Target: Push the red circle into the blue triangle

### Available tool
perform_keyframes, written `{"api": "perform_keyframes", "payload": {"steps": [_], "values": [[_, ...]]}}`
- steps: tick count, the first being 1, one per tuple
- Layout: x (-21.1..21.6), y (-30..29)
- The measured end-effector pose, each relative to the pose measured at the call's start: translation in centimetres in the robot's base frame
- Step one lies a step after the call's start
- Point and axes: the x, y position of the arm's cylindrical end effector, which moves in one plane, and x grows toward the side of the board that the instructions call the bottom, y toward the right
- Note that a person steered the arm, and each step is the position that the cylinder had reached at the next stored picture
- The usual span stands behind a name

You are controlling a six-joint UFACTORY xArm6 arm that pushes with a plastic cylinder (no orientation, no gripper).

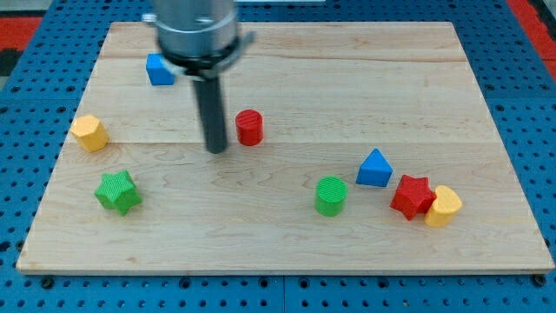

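The red circle stands on the wooden board a little left of centre. The blue triangle stands to the lower right of it, well apart. My tip rests on the board just left of the red circle and slightly below it, with a small gap between them. The rod rises from the tip to the arm's grey body at the view's top.
A green circle stands left of the blue triangle. A red star and a yellow heart sit right of the triangle. A blue block, a yellow hexagon and a green star lie at the left.
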Motion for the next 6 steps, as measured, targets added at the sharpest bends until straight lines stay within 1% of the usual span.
{"api": "perform_keyframes", "payload": {"steps": [1,2,3,4,5,6], "values": [[-2.9,0.7],[-5.6,8.5],[2.5,15.9],[3.6,10.9],[5.7,5.5],[7.5,13.3]]}}
